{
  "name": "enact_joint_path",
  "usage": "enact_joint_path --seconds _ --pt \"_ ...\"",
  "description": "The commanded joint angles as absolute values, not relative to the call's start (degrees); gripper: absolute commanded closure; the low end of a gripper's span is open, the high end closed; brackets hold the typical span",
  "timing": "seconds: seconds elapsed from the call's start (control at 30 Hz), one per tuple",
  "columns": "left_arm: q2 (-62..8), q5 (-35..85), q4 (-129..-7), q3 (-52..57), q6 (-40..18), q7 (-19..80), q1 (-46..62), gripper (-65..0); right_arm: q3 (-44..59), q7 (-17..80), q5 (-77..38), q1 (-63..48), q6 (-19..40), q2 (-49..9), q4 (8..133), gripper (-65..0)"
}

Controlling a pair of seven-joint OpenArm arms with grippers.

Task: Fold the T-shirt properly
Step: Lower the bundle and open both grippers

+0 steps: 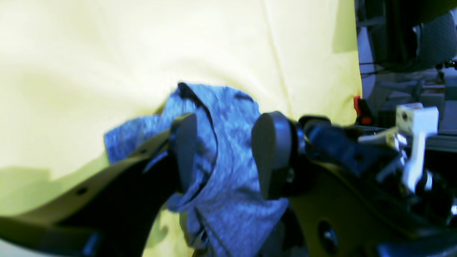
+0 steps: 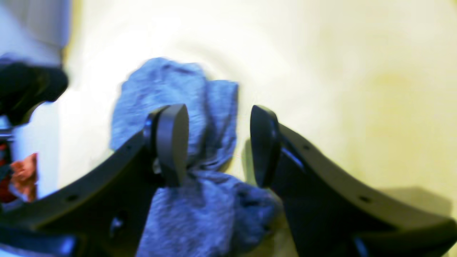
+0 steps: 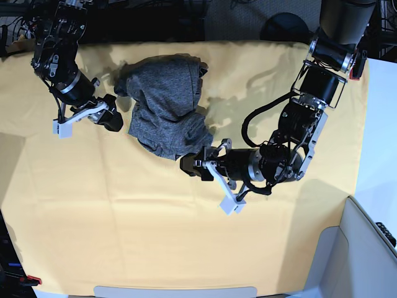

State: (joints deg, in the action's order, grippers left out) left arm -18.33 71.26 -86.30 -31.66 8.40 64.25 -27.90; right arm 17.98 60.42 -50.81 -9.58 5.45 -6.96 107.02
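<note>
While the yellow table cloth [image 3: 124, 230] is spread wrinkled under everything, the T-shirt [image 3: 164, 105] is seen bunched between both arms. Grey fabric lies between the parted fingers of the left gripper [image 1: 223, 153] and the right gripper [image 2: 217, 142], clamped by neither.

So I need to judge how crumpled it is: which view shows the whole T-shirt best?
The base view: the entire T-shirt lies bunched on the yellow cloth between both arms. Each wrist view shows a large part of it, but cut off at the bottom edge.
</note>
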Motion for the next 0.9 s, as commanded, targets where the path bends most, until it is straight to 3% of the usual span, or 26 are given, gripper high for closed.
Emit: enact_joint_path --seconds 0.0,0.1,0.17,0.33,0.47,0.87 --pt "-19.56 72.66 -89.71 -28.97 8.75 64.40 -27.82 -28.3 17.98 59.47 -52.26 -8.66 6.02 -7.08 108.26 -28.4" --pt "-21.05 72.75 -95.34 -25.27 8.66 63.08 -21.67 -27.3 17.63 59.74 -52.53 -8.57 6.11 -7.25 108.70 -28.1" --pt "-21.49 72.75 -97.98 -24.22 8.66 62.11 -17.71 -22.4 16.75 59.82 -52.62 -8.66 6.11 -7.69 110.73 -24.5" --pt "-20.26 72.75 -102.99 -23.34 8.66 61.93 -9.27 -6.6 10.95 59.82 -52.26 -7.87 6.29 -8.48 112.92 0.0" --pt "-19.56 72.75 -105.19 -23.34 8.66 62.02 -4.79 -1.4 8.84 59.82 -52.35 -8.22 6.29 -8.92 113.10 -0.4" --pt "-15.34 72.22 -106.15 -23.96 8.57 62.64 3.91 -1.3 5.85 59.82 -52.26 -12.53 6.20 -13.76 111.16 -0.2"
